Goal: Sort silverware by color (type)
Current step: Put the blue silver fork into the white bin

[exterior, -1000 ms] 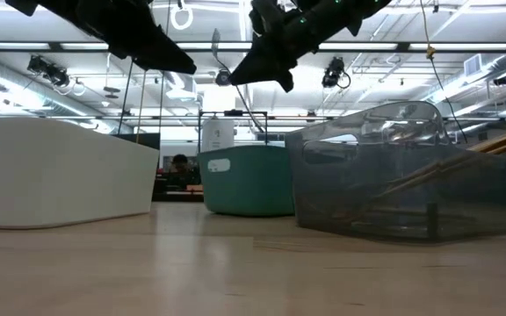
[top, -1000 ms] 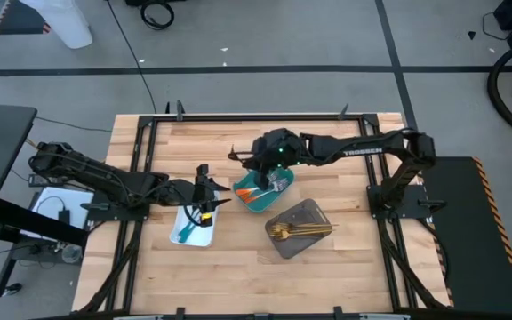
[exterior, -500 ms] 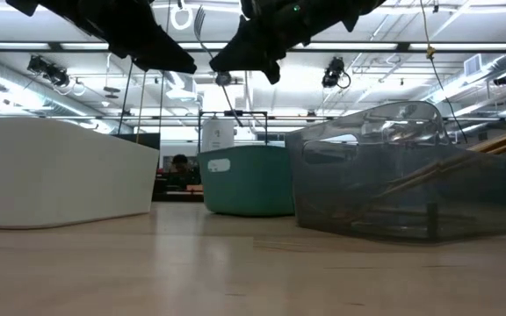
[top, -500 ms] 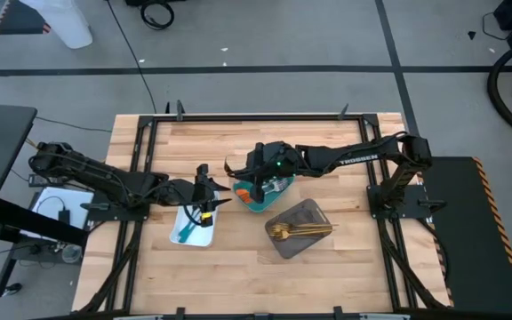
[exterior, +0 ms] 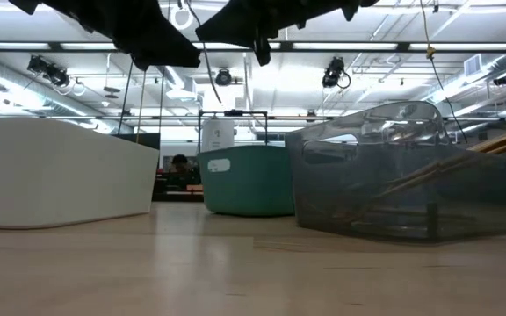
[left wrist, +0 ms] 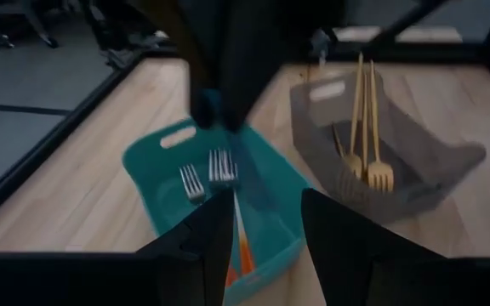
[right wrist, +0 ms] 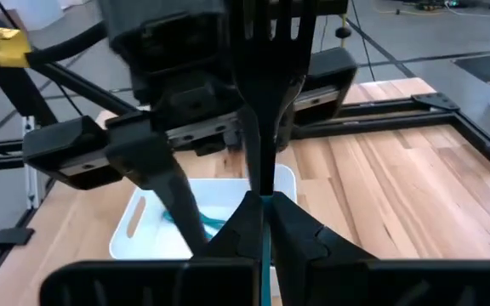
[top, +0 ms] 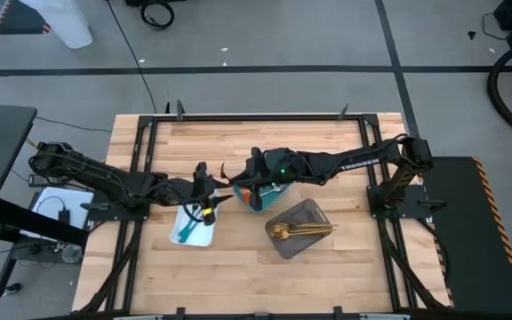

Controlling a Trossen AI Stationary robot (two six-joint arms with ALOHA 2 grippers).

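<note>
Two grippers are meeting over the gap between the white tray (top: 193, 227) and the teal tray (top: 258, 197). Nearest the camera in the low view, the grey tray (exterior: 411, 175) is holding the gold forks (top: 293, 231), already sorted and untouched.

The right gripper (top: 238, 180) is carrying a teal-handled fork (right wrist: 264, 127), fingers clamped tight on its handle with the tines pointing forward toward the other arm. Over the past second this arm has been travelling from above the teal tray toward the white tray, and it is now arriving directly in front of the left gripper (top: 210, 193).

The left gripper is waiting above the white tray's far end with its fingers (left wrist: 196, 246) standing apart, unchanged across the second. Its wrist view is showing orange-handled forks (left wrist: 215, 174) lying in the teal tray below.

Judgement: the fork is being taken out of the orange group and moved to the white tray, where two teal utensils are already lying. Whether a hand-over or a direct drop is intended cannot be told.
</note>
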